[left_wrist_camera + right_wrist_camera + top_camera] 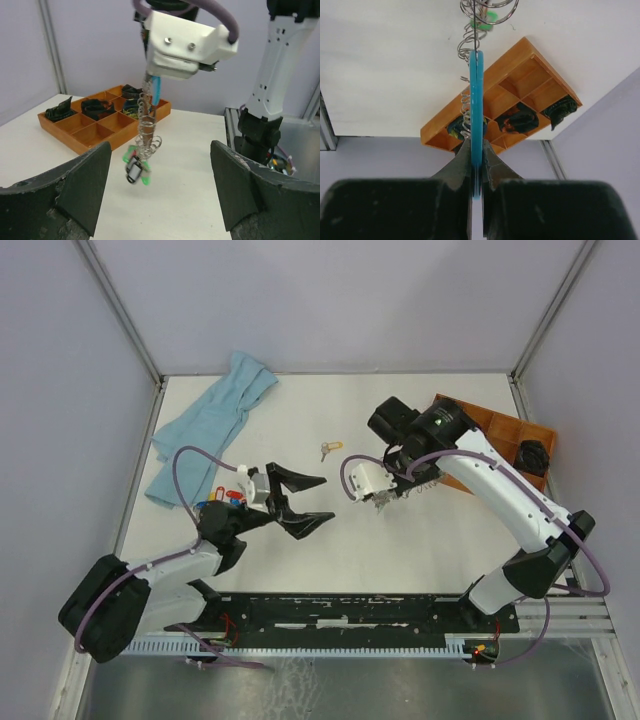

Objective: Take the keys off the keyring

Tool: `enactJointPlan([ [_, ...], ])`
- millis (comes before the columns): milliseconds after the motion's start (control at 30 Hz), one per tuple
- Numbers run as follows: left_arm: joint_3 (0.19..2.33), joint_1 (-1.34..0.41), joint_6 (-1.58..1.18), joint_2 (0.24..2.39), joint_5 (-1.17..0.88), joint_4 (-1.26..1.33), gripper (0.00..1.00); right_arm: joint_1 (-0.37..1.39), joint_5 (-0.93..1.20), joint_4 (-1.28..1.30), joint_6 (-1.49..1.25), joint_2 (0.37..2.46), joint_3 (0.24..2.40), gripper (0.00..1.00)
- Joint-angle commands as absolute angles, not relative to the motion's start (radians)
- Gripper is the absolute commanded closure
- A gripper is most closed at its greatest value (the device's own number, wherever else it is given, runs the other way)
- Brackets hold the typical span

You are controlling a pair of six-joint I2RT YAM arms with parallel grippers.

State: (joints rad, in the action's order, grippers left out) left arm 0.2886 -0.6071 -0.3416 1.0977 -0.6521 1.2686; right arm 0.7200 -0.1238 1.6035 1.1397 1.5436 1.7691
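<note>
At the left of the table (420,550), a few loose keys (226,494) with red and blue tags are seen lying off the ring; just right of them the left gripper (326,499) is held with its fingers wide apart, nothing between them. Farther right, at mid-table, a single key (329,449) is seen lying alone, so part of the removal is judged done. To the right, the keyring (148,132) is hung above the table from the right gripper (476,150), whose fingers are clamped on its light-blue stretch; with only one green-tagged key (136,169) strung on it, most of the task is judged done.
</note>
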Motion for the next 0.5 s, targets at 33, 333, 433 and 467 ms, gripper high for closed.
enactJointPlan([
  [33,0.261,-0.716,-0.006,1.161,-0.667,1.420,0.16,0.786,-0.320,1.722,1.101,1.515,1.791,0.98],
  [333,0.282,-0.799,0.131,1.279,-0.655,1.443,0.18,0.905,-0.302,1.762,1.050,1.506,1.770,0.98],
  [433,0.302,-0.806,0.132,1.323,-0.661,1.454,0.17,0.908,-0.318,1.760,1.049,1.509,1.752,0.98],
  [467,0.312,-0.810,0.129,1.340,-0.660,1.458,0.18,0.908,-0.309,1.761,1.048,1.508,1.758,0.98],
])
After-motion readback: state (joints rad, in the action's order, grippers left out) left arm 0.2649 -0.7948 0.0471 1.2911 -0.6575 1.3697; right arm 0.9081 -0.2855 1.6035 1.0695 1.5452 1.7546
